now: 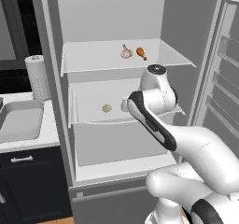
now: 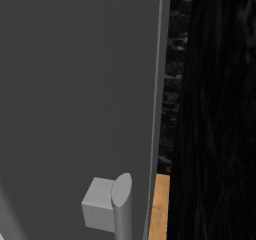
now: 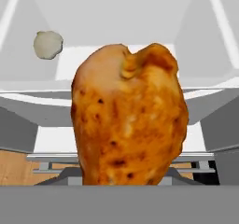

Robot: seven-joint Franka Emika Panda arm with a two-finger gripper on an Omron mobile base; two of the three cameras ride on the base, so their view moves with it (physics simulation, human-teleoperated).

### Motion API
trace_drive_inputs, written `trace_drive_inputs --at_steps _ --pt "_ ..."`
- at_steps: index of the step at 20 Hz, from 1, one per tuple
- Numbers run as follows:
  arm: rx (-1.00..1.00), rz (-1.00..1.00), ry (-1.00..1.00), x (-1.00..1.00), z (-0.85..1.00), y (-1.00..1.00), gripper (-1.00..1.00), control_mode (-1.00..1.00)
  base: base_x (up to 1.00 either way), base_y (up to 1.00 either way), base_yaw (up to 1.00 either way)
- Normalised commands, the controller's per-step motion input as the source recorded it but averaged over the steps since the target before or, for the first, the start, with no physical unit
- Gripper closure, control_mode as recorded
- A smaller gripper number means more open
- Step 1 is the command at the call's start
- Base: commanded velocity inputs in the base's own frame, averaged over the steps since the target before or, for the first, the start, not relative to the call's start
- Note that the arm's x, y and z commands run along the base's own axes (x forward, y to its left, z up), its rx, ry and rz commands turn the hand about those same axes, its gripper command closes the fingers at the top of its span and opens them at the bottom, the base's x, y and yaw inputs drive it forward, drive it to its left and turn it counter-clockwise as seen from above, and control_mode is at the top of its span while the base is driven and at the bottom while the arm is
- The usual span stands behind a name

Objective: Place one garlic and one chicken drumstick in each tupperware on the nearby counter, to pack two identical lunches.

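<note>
A browned chicken drumstick (image 3: 130,118) hides the gripper's fingertips, so its grip cannot be told, while a garlic (image 3: 47,45) sits near the fridge shelf's (image 3: 84,59) back left.

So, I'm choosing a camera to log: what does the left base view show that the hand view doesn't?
Left base view: garlic and a drumstick on the fridge's upper shelf, a paper towel roll, a tupperware on the counter. Hand view: a second drumstick close up, wood floor below. Both: the pale lump on the middle shelf.
</note>
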Motion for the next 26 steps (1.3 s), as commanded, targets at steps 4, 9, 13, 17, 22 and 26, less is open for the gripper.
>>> trace_drive_inputs --at_steps 4,9,13,17,22,26 --pt "-0.1 0.19 0.41 -0.92 0.89 0.0 1.0 -1.0 0.0 0.0 0.0" --pt "-0.02 0.1 0.12 -1.0 -0.09 0.03 1.0 -1.0 0.0 0.0 0.0" --pt "0.01 0.04 0.04 -0.76 -0.14 0.02 1.0 -1.0 0.0 0.0 0.0" --pt "0.0 0.0 0.0 -0.3 0.0 0.0 1.0 -1.0 0.0 0.0 0.0" --pt "0.0 0.01 0.01 -0.05 0.0 0.02 1.0 1.0 -0.17 0.69 0.0" --pt "0.0 0.0 0.0 0.0 0.0 0.0 1.0 1.0 -0.11 1.0 0.0"
